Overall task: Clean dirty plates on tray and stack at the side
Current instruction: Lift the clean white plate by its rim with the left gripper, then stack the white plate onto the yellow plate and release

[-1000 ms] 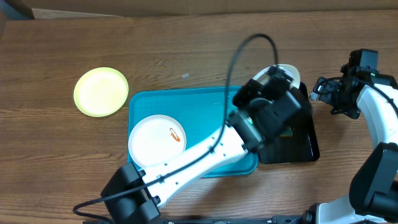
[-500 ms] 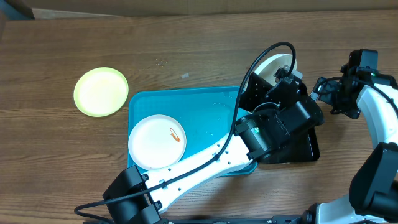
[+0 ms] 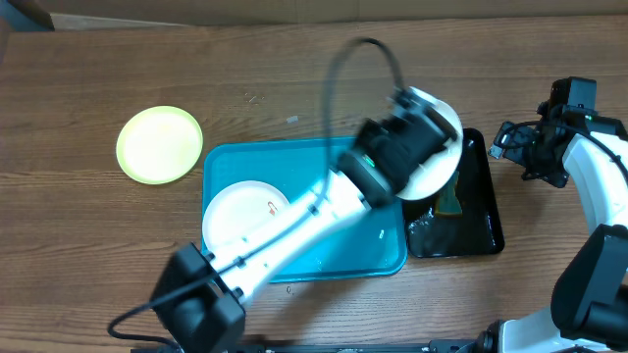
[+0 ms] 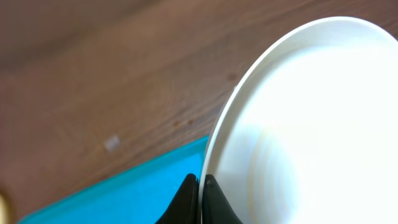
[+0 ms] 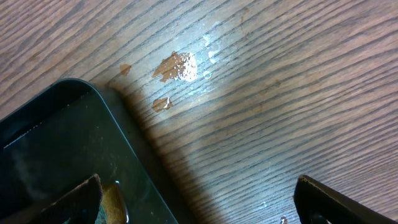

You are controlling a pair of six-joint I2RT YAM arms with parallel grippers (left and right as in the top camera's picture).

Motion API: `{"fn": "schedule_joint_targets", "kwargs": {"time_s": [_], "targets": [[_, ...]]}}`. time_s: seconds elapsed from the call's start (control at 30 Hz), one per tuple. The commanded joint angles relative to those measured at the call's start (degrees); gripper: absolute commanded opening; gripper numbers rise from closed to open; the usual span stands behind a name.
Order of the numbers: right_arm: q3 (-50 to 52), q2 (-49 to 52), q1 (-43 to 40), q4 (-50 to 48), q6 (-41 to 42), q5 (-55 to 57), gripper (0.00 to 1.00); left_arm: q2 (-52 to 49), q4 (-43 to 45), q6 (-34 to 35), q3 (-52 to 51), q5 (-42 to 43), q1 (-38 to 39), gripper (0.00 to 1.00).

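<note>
The left tool (image 4: pixel 200 190) is pinched tight on the rim of a white plate (image 3: pixel 437 147). Its two tips are almost together, with only the thin edge of the plate between them. A second ago this plate was tipped up over the black tray (image 3: pixel 481 230). Now the left arm has swung over. The plate hangs in the air above the right edge of the tray (image 3: pixel 255 162) and the top corner of the black tray. I see no orange on the side that shows.

I think this plate is done being cleaned and is on its way to the pile. The yellow plate (image 3: pixel 159 145) lies alone on the surface (image 3: pixel 294 69), left of the tray, so that looks like the place to stack. To get there, the white plate must cross the whole tray. It is held only by its edge, so it could slip or swing.

The last plate (image 3: pixel 245 224) lies in the tray, at its left end. It has an orange smear (image 3: pixel 276 212) on it, so it is not clean yet.

The right tool (image 5: pixel 205 202) is wide open and holds nothing. It hovers over the surface just beside the black tray, near some wet spots (image 5: pixel 177 65). It has not moved.
</note>
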State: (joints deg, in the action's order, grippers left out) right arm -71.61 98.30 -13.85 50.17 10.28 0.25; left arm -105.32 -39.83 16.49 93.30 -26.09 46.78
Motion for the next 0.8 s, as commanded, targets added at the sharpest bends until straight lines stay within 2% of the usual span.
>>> {"fn": "schedule_joint_targets", "kwargs": {"time_s": [0.0,0.13,0.23,0.4,0.57,0.77], "targets": [[-1.0,-1.1,-0.1,-0.2,0.0,0.1,1.0,1.6,-2.0,6.6,1.4,22.7,-10.0,0.04],[-1.0,-1.1,-0.1,-0.2,0.0,0.1,1.0,1.6,-5.9,8.0,1.4,36.7,-23.7,0.04],[-1.0,-1.1,-0.1,-0.2,0.0,0.1,1.0,1.6,-8.8,8.0,1.4,39.9,-34.6,0.04],[-1.0,-1.1,-0.1,-0.2,0.0,0.1,1.0,1.6,-12.9,8.0,1.4,37.6,-50.3,0.04],[-1.0,-1.1,-0.1,-0.2,0.0,0.1,1.0,1.6,-13.6,8.0,1.2,35.5,-62.9,0.04],[-1.0,-1.1,-0.1,-0.2,0.0,0.1,1.0,1.6,-13.0,8.0,0.3,30.3,-71.4,0.04]]}}
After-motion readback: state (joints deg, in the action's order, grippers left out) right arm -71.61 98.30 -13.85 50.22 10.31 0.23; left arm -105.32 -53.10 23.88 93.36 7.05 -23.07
